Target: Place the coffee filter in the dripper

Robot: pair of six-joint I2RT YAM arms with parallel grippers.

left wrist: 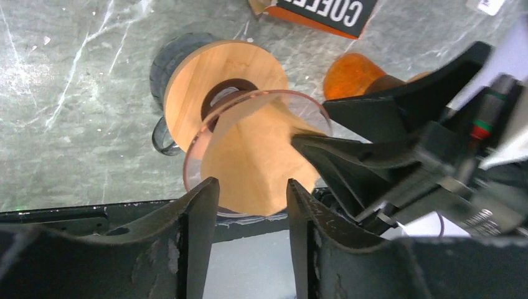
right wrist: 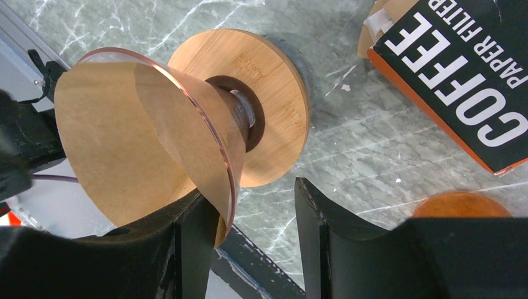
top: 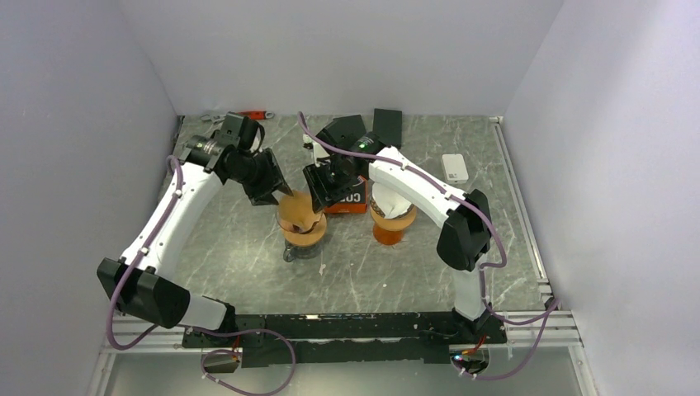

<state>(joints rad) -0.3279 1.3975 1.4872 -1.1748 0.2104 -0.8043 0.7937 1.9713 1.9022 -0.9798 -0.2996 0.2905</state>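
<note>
Since the brown coffee filter [right wrist: 124,143] already sits down inside the glass dripper [right wrist: 240,115], I think my job now is to let it settle and not knock it. My left gripper [top: 276,194] is at ten o'clock from the dripper and my right gripper [top: 318,198] is at one o'clock, both very close to the rim. Both have their fingers apart and hold nothing. In the right wrist view the paper's lip is just beside one finger [right wrist: 193,243], maybe touching it. The paper pokes out past the glass rim on one side, so it may not sit flat yet. If I push it, I should tap softly on the inside of the paper and not squeeze the thin glass edge. The dripper stands on a wooden ring [right wrist: 268,81] on a dark mug [left wrist: 168,56], so it is tall and could tip if I bump it sideways. To leave, I should lift straight up first. The filter box [top: 351,198] is at two o'clock and an orange cup [top: 388,231] is at three o'clock, so that side is tight. From five to eight o'clock the table [top: 248,264] is mostly bare and gives me room.
</note>
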